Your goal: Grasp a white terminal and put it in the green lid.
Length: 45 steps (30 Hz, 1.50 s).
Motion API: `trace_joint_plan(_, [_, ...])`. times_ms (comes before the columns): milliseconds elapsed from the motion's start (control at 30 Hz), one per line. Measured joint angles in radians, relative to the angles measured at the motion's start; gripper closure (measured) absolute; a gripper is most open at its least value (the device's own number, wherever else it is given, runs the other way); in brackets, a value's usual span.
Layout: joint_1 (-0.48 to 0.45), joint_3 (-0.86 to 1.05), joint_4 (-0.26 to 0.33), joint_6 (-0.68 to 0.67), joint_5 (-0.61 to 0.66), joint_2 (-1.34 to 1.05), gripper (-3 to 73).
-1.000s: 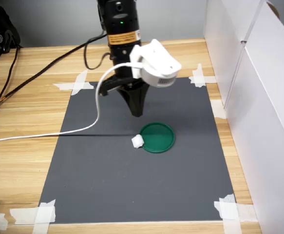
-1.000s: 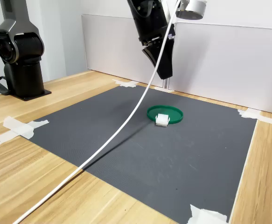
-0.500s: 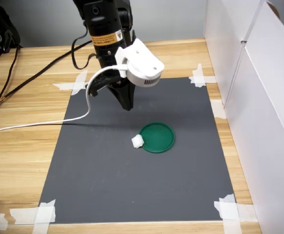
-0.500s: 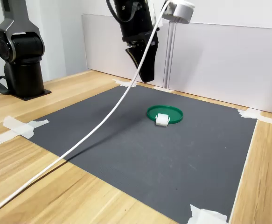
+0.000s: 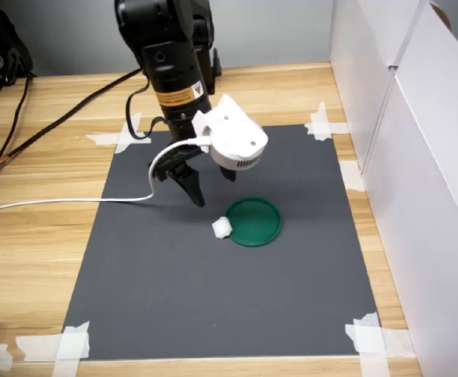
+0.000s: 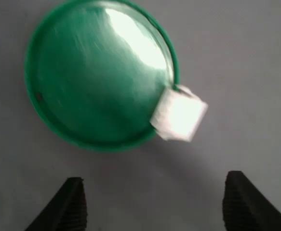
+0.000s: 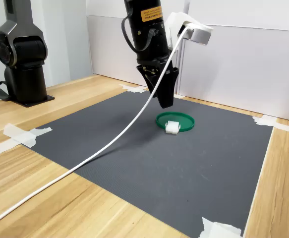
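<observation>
The white terminal is a tiny block resting on the grey mat against the rim of the green lid, on the first exterior view's left side of the lid. The wrist view shows the white terminal overlapping the edge of the green lid. My gripper hangs open above the mat, just behind and left of the terminal in the first exterior view, holding nothing. Its two dark fingertips stand wide apart in the wrist view. In the second exterior view the gripper hovers above the terminal and lid.
A dark grey mat is taped to the wooden table. A white cable trails from the wrist camera across the mat's left side in the first exterior view. White panels wall that view's right side. Another black robot base stands at the second exterior view's left.
The arm swung to the first exterior view's left, then came down toward the mat near the terminal. Its fingers now stand apart. Terminal and lid have not moved.
</observation>
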Motion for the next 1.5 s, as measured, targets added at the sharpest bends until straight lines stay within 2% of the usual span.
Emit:
trace_joint_plan(333, [0.0, -0.102, -0.001, 0.091, 0.009, 0.093, 1.6])
trace_joint_plan(667, [0.0, -0.142, -0.009, 0.145, 0.08, 0.191, 3.8])
trace_joint_plan(900, [0.0, -0.147, -0.038, 0.156, 0.056, 0.203, 4.0])
trace_joint_plan(1133, [0.0, -0.149, -0.038, 0.158, 0.039, 0.221, 4.6])
trace_joint_plan(1300, [0.0, -0.149, -0.034, 0.158, 0.025, 0.226, 12.5])
trace_joint_plan(1400, [0.0, -0.149, -0.032, 0.158, 0.021, 0.232, 21.3])
trace_joint_plan(1500, [0.0, -0.149, -0.029, 0.161, 0.014, 0.232, 33.8])
